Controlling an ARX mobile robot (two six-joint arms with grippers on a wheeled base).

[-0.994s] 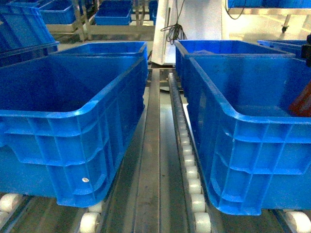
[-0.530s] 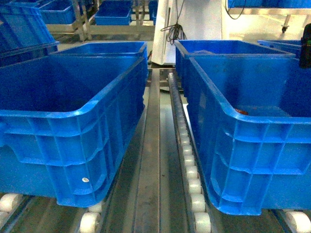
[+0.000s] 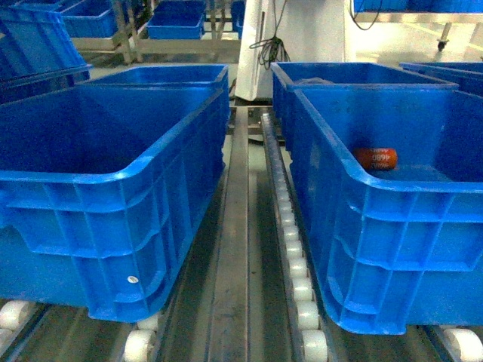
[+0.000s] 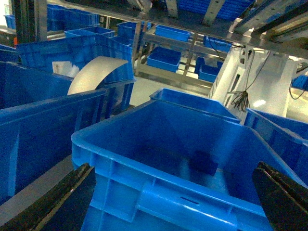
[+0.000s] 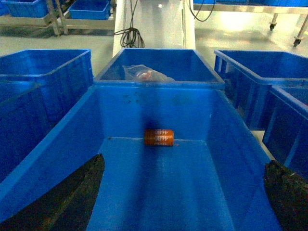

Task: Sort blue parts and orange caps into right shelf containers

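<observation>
An orange cap (image 3: 376, 158) with pale digits lies on its side on the floor of the right blue crate (image 3: 392, 204), against the far wall. In the right wrist view the cap (image 5: 159, 137) is ahead of my right gripper (image 5: 178, 202), which hangs open and empty over this crate (image 5: 57, 159). My left gripper (image 4: 173, 202) is open and empty too, in front of the near rim of another blue crate (image 4: 159, 190). A small dark blue part (image 4: 203, 162) rests on that crate's floor. Neither gripper shows in the head view.
Both crates sit on the steel shelf (image 3: 230, 249) with a white roller track (image 3: 290, 241) between them. The left crate (image 3: 113, 204) stands beside the right one. Behind the right crate is another crate holding a clear plastic bag (image 5: 144, 73). More blue crates fill the racks behind.
My right gripper, at the head view's right edge with something orange, has drawn out of that view. The orange cap now lies loose in the right crate, against its far wall.
</observation>
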